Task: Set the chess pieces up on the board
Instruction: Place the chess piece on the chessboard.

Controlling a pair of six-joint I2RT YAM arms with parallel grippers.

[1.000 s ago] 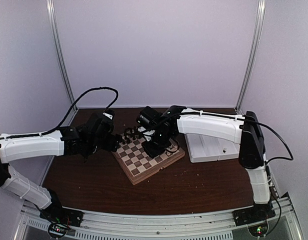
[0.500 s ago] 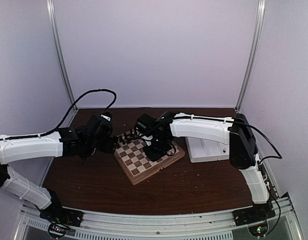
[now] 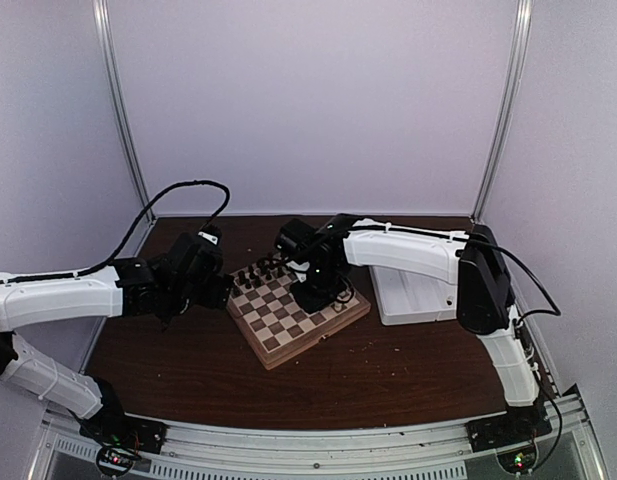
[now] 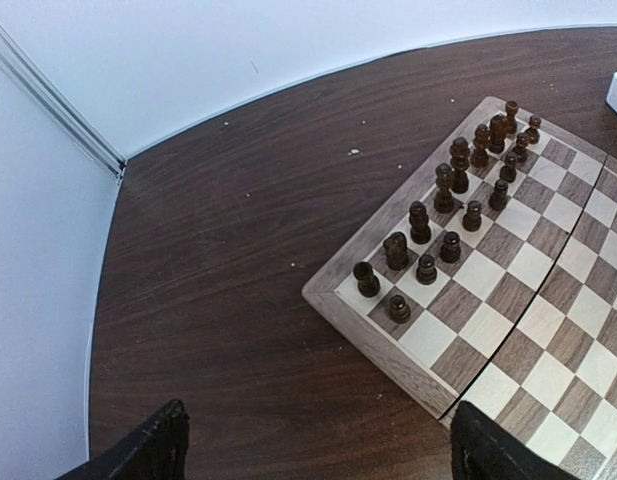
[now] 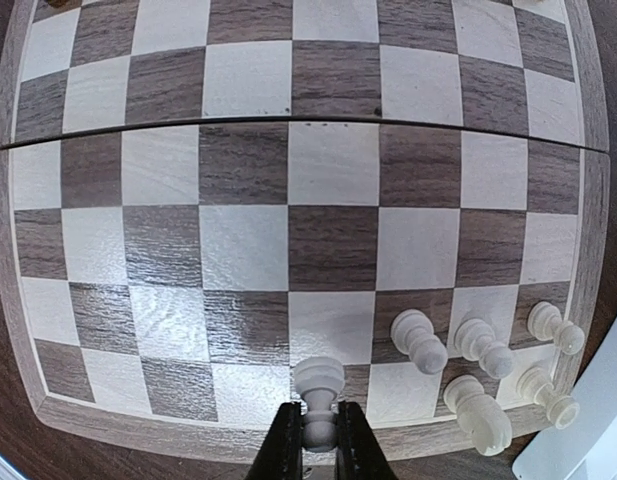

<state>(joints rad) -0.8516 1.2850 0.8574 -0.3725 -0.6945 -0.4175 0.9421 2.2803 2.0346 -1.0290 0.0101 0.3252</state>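
While my right fingers pinch a white piece, five sit on the board; left fingers gape empty; most remain.

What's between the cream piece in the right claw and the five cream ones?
Nothing: in the right wrist view only bare squares of the checkered wooden chessboard separate the held cream piece from the five cream pieces.

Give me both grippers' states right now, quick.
Left gripper: open, holding nothing.
Right gripper: closed on a cream-white chess piece.
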